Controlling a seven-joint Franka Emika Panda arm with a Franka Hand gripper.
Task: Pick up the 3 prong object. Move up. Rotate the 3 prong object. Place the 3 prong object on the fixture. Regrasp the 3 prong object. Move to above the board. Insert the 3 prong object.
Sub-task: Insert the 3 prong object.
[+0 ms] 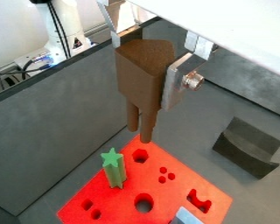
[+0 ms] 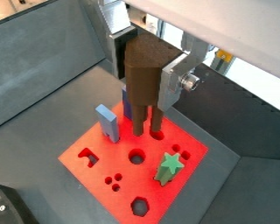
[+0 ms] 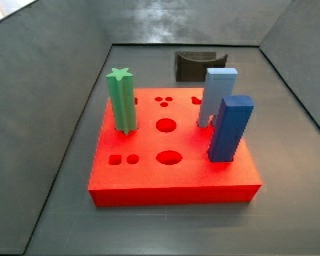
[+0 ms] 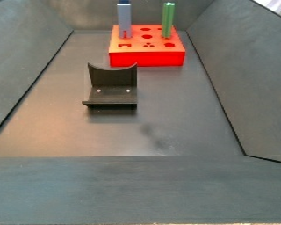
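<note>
In both wrist views the pincer (image 1: 154, 74) (image 2: 152, 74) hangs above the board (image 1: 166, 194) (image 2: 113, 166), clenched on the 3 prong object (image 1: 140, 83) (image 2: 143, 87), prongs pointing down.

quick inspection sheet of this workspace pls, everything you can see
surface: dark grey floor, nothing loose seen
job's things: 3 prong object held prongs down, above the board, not inserted; fixture bare, apart from the board
clutter: green star-topped post and two blue blocks standing in the board
grippers: gripper shut on the 3 prong object, in both wrist views only
cables: dark cables outside the wall
surroundings: grey walls
</note>
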